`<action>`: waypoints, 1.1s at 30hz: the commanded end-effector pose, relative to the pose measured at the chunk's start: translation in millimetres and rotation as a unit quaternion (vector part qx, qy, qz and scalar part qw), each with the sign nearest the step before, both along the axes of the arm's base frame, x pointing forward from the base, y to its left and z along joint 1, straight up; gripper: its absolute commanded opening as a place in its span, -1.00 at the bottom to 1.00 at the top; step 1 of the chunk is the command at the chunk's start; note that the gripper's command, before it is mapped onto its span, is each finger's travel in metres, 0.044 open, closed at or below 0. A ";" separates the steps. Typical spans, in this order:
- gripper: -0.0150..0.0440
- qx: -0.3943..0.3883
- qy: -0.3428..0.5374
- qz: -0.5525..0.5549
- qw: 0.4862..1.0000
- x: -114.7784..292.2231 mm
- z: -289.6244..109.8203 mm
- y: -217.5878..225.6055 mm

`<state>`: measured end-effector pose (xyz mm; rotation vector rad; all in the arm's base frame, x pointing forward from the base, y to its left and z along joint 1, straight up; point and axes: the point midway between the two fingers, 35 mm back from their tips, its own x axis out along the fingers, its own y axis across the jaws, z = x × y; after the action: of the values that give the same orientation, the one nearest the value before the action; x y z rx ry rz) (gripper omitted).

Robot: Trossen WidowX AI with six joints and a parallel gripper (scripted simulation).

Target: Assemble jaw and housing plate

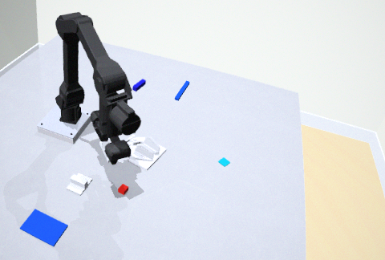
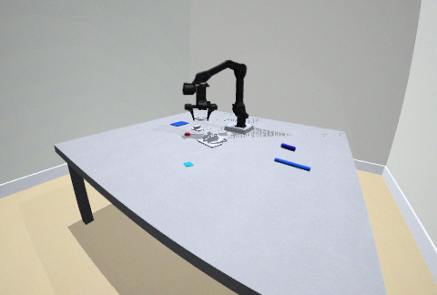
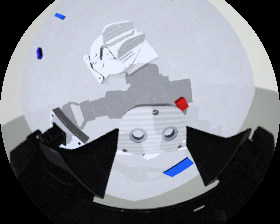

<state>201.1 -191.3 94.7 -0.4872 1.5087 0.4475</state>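
The white housing plate (image 3: 153, 117) (image 2: 200, 118), with two large round holes, is held flat between the fingertips, above the table. My gripper (image 3: 151, 131) (image 2: 200, 117) is shut on it. The white base (image 1: 148, 164) (image 2: 211, 145) (image 3: 150, 56) lies on the table, beside and below the held plate, not under it in the wrist view. Two white ribbed jaws, one (image 3: 118, 32) beside the other (image 3: 131, 47), lie on the base side by side. Stubs and gear teeth are too small to tell whether they mesh. In the top view the arm hides most of the held plate.
A white stepped block (image 1: 79, 183) (image 2: 197, 127) stands near a blue pad (image 1: 44, 227) (image 2: 179, 124) (image 3: 178, 167). A red cube (image 1: 123, 189) (image 2: 187, 134) (image 3: 181, 104) lies near the base. A cyan square (image 1: 224, 162) (image 2: 188, 164) and two blue bars, short (image 1: 139, 85) and long (image 1: 182, 91), lie farther off.
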 end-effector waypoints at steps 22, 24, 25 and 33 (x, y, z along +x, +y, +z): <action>0.70 0.009 -0.008 -0.287 0.958 32.2 0.0 75.3; 0.70 0.009 -0.008 -0.308 0.951 33.7 -0.2 81.4; 0.70 0.010 -0.008 -0.319 0.948 34.4 -0.2 84.4; 0.70 0.013 -0.009 -0.404 0.915 38.7 -0.8 108.5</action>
<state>238.7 -93.7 93.3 0.1119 1.5465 -0.1265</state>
